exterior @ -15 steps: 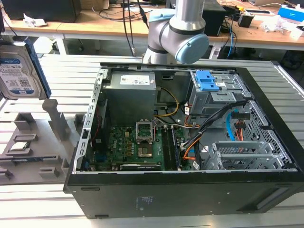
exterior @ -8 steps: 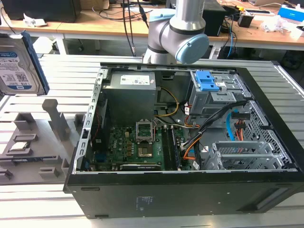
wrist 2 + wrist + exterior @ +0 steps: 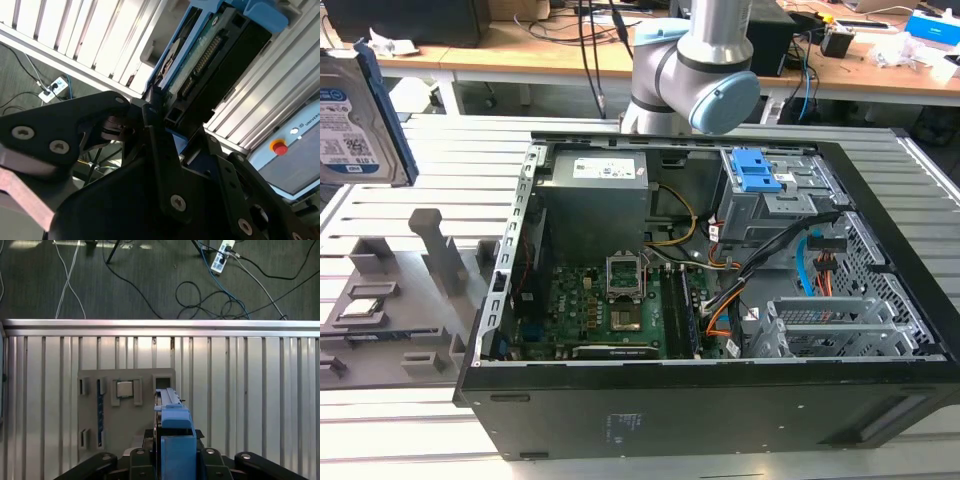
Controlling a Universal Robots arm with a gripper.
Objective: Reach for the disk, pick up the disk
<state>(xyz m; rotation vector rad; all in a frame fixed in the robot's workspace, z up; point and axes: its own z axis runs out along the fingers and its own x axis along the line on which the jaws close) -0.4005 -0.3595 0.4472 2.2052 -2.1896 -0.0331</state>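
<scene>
The disk (image 3: 355, 120), silver with a white-and-blue label and a blue frame, hangs upright in the air at the exterior view's far left, above the grey fixture plate (image 3: 380, 310). In the first wrist view the disk (image 3: 172, 435) shows edge-on, blue frame uppermost, between the black fingers (image 3: 141, 456) of my gripper (image 3: 173, 457). In the second wrist view the disk (image 3: 210, 55) sticks out of my gripper (image 3: 180, 132) with its connector edge showing. The gripper is shut on the disk.
An open black computer case (image 3: 880, 190) fills the middle of the slatted aluminium table (image 3: 460, 160), with the arm's base (image 3: 690, 70) behind it. Below the gripper lies the grey fixture plate (image 3: 125, 405) with slots. Cables and a power strip (image 3: 220, 257) lie on the floor beyond the table edge.
</scene>
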